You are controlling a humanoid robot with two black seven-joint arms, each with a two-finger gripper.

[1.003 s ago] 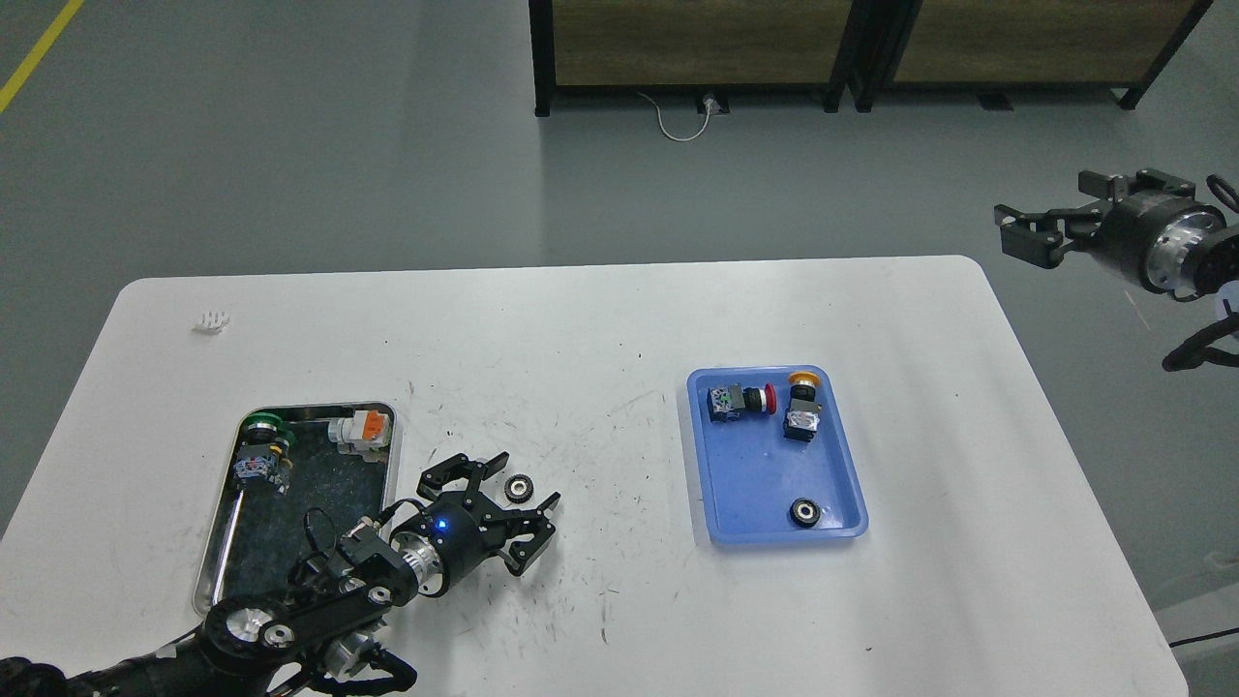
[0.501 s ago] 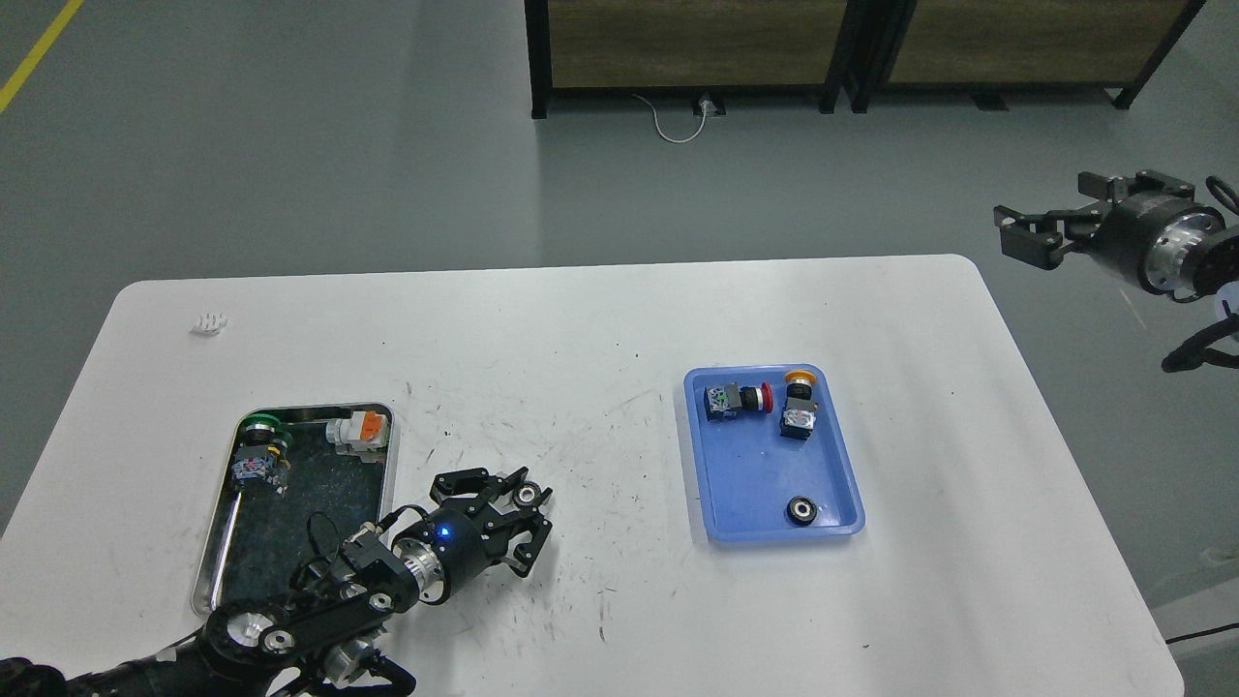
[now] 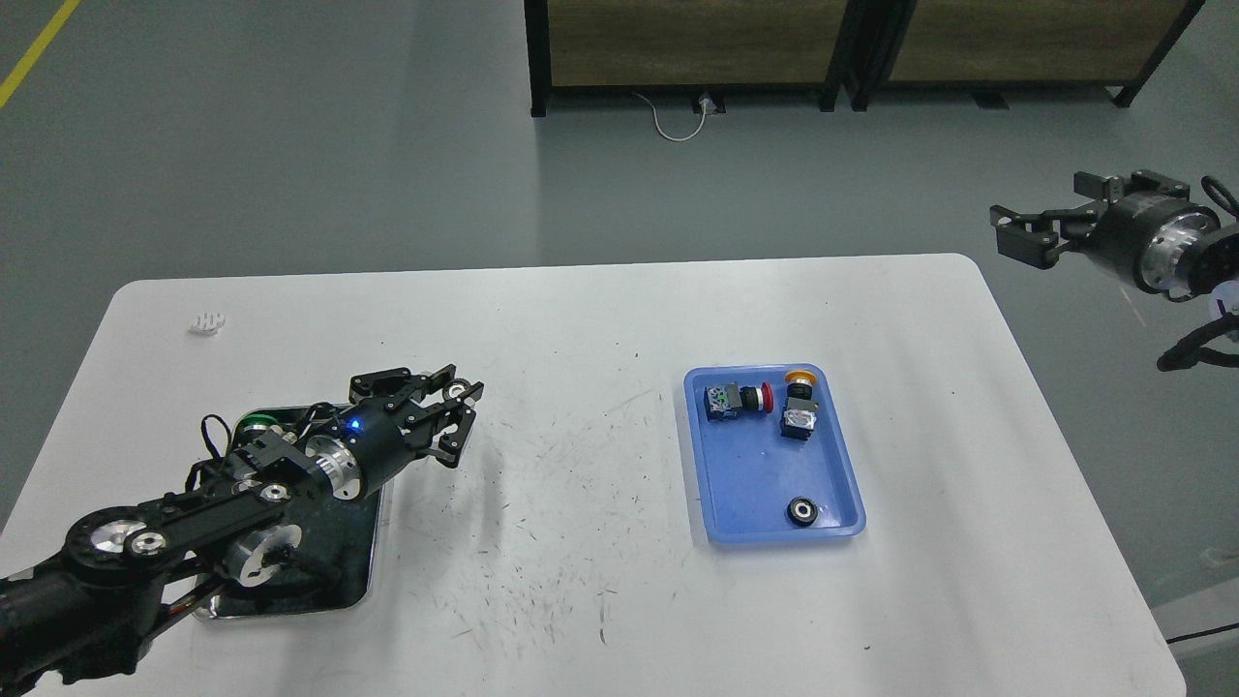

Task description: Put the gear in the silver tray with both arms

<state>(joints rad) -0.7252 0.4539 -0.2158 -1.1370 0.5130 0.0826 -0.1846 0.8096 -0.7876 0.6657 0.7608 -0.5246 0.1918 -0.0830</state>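
My left gripper [image 3: 453, 389] is shut on a small black gear [image 3: 468, 391] with a silver hub and holds it above the table, just right of the silver tray's far right corner. The silver tray [image 3: 334, 579] lies at the left of the table, mostly hidden under my left arm. A green-capped switch [image 3: 256, 423] shows at the tray's far end. A second black gear [image 3: 802, 512] lies in the blue tray [image 3: 704, 484]. My right gripper [image 3: 1043, 215] is open and empty, in the air beyond the table's right edge.
The blue tray also holds a red-capped switch [image 3: 739, 399] and a yellow-capped switch [image 3: 799, 402]. A small white part [image 3: 209, 321] lies at the far left of the table. Dark-framed wooden cabinets [image 3: 697, 44] stand on the floor behind the table.
My left gripper closed on the gear lying on the table, lifted it and carried it back and left toward the silver tray. The right arm has barely moved.
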